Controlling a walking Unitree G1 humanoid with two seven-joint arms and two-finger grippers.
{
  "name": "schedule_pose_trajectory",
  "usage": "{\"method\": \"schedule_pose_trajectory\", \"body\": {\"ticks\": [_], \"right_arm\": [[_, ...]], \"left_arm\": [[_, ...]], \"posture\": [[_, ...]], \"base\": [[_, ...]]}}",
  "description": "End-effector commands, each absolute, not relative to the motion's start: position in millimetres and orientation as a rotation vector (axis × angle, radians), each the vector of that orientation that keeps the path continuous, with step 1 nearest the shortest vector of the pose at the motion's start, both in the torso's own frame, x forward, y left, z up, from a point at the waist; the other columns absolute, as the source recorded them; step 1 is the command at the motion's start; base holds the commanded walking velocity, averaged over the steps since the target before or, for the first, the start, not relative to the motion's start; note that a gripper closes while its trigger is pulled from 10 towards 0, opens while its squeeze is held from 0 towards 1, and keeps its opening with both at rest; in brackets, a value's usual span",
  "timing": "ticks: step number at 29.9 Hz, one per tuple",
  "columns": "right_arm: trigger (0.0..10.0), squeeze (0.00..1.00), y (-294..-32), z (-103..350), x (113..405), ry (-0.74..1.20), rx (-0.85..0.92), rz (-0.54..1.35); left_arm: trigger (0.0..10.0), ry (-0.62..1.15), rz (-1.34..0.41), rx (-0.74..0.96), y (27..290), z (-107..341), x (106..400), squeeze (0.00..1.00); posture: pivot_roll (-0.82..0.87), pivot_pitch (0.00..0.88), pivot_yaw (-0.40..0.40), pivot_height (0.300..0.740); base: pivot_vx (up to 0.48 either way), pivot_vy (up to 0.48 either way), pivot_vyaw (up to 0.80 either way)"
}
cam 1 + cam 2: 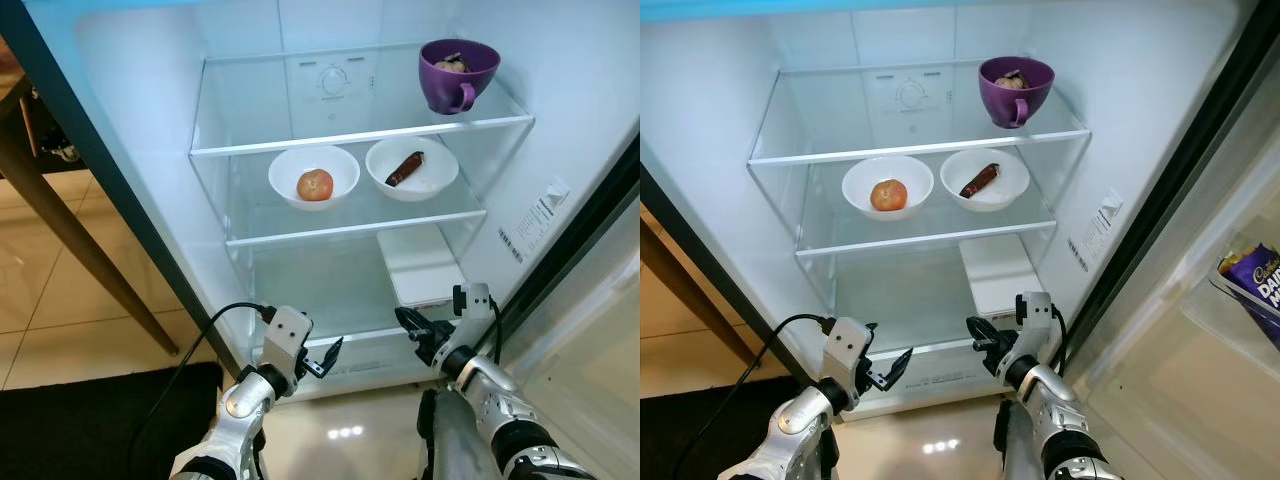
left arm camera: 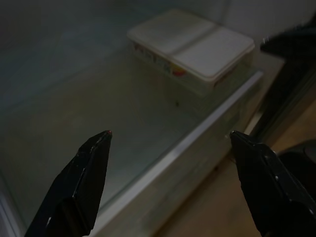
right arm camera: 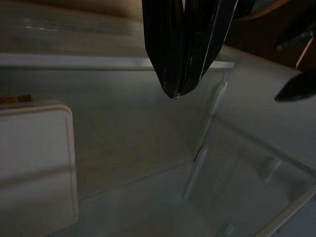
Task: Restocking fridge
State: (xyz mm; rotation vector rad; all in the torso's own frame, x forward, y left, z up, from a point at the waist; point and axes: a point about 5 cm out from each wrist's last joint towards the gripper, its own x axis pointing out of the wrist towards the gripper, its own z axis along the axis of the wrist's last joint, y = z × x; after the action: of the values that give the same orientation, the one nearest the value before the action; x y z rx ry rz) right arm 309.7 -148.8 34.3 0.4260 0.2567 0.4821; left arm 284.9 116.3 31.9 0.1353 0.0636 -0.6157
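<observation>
Left tool (image 1: 331,357): mine, held low at the fridge's bottom front edge, fingers spread wide apart, holding nothing.
Right tool (image 1: 983,338): mine too, beside the left at the same edge, fingers pressed together, also holding nothing.
Fridge (image 1: 250,95): door open; purple cup (image 1: 456,73) on the top shelf, two white bowls on the middle shelf, one with an onion (image 1: 315,184) and one with a dark brown item (image 1: 404,168) (I cannot tell what it is).
Box (image 1: 421,263): white, lidded, on the bottom shelf at the right, just behind my right tool.
Stock: a purple packet (image 1: 1253,285) sits in the door rack, well to my right.
Risk 1: reaching in, my right tool could shove the box backward, since it is so near.
Risk 2: both tools sit close together, so a careless swing could knock one into the other.
Risk 3: lifting either arm could clip the glass shelf edge (image 1: 355,228) and jolt the bowls.
</observation>
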Motion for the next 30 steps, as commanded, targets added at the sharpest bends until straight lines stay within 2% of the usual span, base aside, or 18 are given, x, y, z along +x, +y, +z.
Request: {"method": "schedule_pose_trajectory", "body": {"ticks": [1,14,30], "right_arm": [[10.0,0.00,-150,30,306,0.275,0.426,0.469],[10.0,0.00,-154,23,304,0.307,0.400,0.413],[10.0,0.00,-153,20,301,0.299,0.423,0.405]], "left_arm": [[10.0,0.070,-0.633,0.133,110,28,282,0.00],[10.0,0.105,-0.654,0.142,112,19,275,0.00],[10.0,0.115,-0.678,0.152,107,17,273,0.00]], "posture": [[0.01,0.076,0.008,0.416],[0.00,0.063,0.020,0.421],[0.00,0.053,0.029,0.491]], "base": [[0.000,0.000,0.00],[0.000,0.000,0.00],[0.000,0.000,0.00]]}}
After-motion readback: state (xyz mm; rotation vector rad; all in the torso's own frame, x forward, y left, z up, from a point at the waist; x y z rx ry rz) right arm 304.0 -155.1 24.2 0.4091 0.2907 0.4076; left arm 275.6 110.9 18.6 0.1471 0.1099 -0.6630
